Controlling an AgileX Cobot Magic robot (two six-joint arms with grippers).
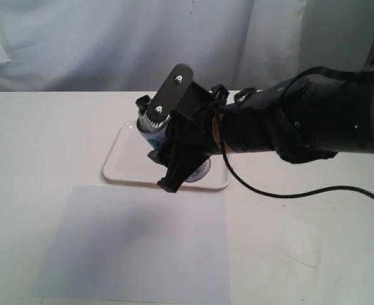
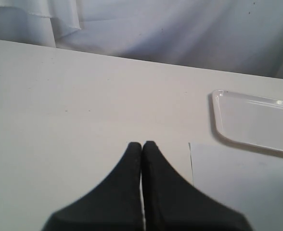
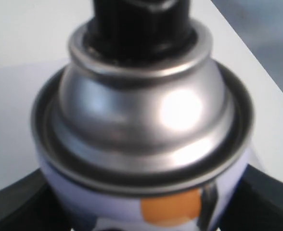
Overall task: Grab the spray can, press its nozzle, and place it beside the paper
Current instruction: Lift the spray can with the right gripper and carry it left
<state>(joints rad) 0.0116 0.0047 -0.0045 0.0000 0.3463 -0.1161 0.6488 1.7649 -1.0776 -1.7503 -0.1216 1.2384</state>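
Observation:
The spray can [image 1: 151,130] is over the white tray, tilted, and largely hidden by my right gripper [image 1: 166,147], which is shut on its body. The right wrist view is filled by the spray can [image 3: 146,125]: silver dome, an orange dot on a pale label, and the black nozzle [image 3: 141,24] on top. A black finger [image 3: 16,207] shows on each side of the can. The paper [image 1: 136,248] lies flat in front of the tray. My left gripper [image 2: 142,144] is shut and empty over bare table, with the paper [image 2: 242,187] beside it.
The white rimmed tray [image 1: 126,162] sits just behind the paper, and its corner shows as the tray [image 2: 257,120] in the left wrist view. A black cable [image 1: 289,194] trails from the right arm across the table. White cloth hangs along the back.

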